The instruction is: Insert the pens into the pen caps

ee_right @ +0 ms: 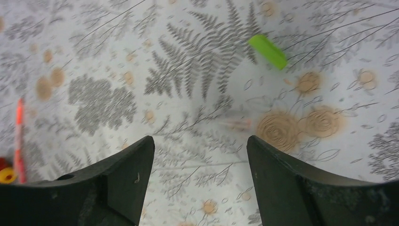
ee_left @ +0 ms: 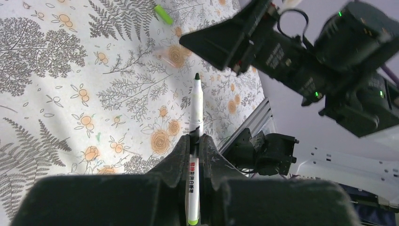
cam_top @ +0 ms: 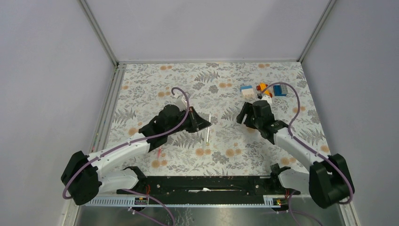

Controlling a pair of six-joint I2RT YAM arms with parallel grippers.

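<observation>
Insertion pending: left end effector (ee_left: pixel 195 143) clamps thin white green-ended pen (ee_left: pixel 196 106); right end effector (ee_right: pixel 200 141) apart, empty; bright green tubular cap (ee_right: pixel 268 51) loose.

- A white pen (ee_left: pixel 196 106), dark bare tip pointing up and green rear end, is clamped in the left gripper (ee_left: pixel 195 143) at lower centre.
- A green cap (ee_right: pixel 268 51) lies tilted at upper right.
- A pink pen (ee_right: pixel 19 136) lies blurred at the left edge.
</observation>
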